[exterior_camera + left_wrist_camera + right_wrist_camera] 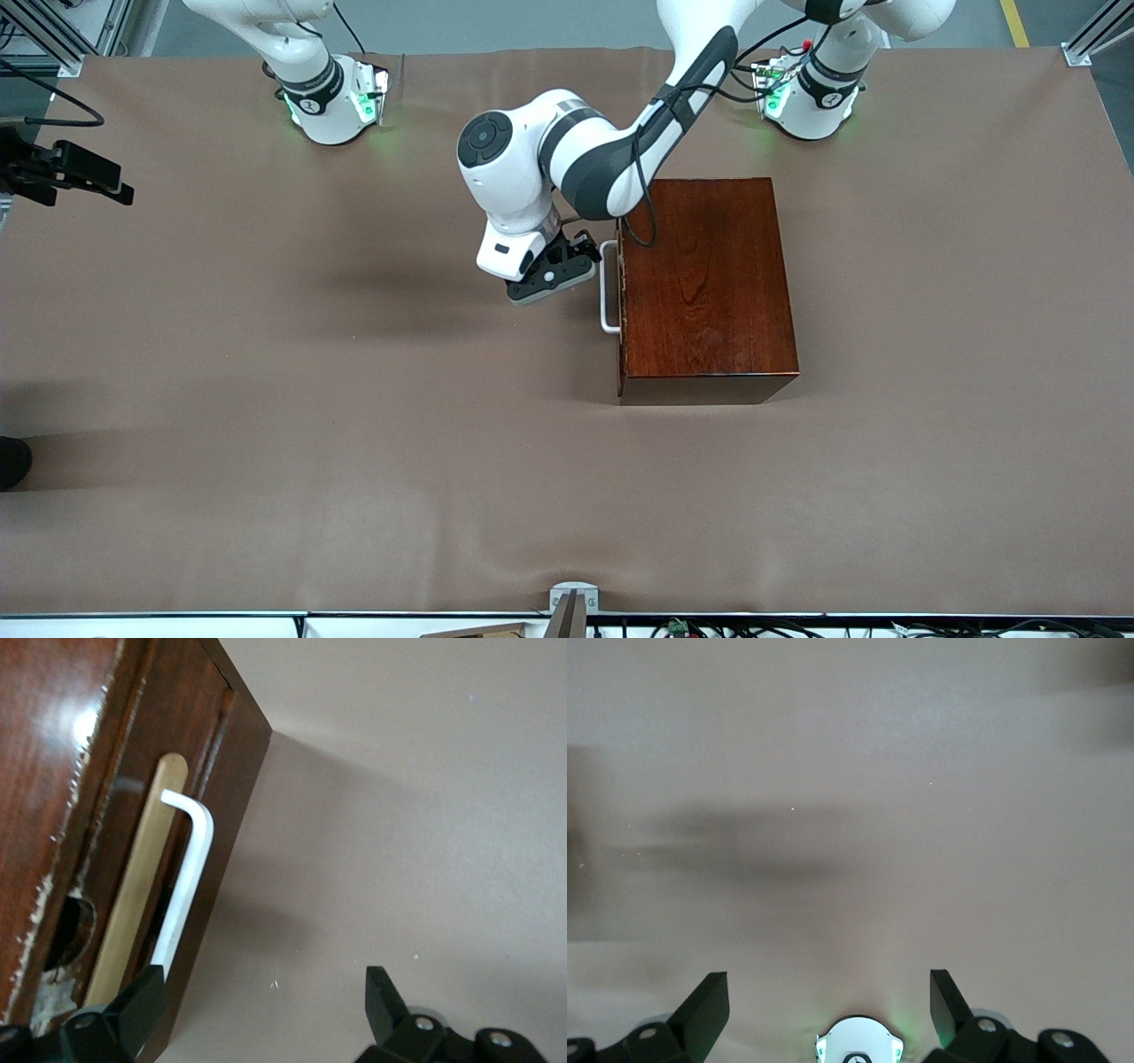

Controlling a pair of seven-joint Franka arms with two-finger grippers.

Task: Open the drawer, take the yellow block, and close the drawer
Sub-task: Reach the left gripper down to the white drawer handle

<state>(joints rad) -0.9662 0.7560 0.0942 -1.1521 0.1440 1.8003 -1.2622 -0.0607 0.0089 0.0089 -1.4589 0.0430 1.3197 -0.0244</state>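
In front of the drawer point(620, 292), just beside its white loop handle point(609, 288), my left gripper point(554, 275) hangs low over the desk point(266, 399) with its jaws spread wide and nothing between them. In my left wrist view one fingertip point(142, 1001) sits close against the lower end of the handle, though I cannot tell whether it touches; the other fingertip point(383, 997) stands well clear over bare brown cloth. The drawer is shut, its dark front flush in the reddish-brown wooden box point(704, 288), which sits toward my left arm's end of the desk. A pale wooden strip point(142, 877) runs along the front under the handle (the edge of the box beside it looks chipped and worn). The yellow block is not visible in any view.

My right arm waits. Its gripper shows at the left edge of the front view and in the right wrist view, where both fingertips point(709, 1005) stand wide apart, holding nothing, over plain desk cloth and the green-lit base of my own arm point(859, 1045).
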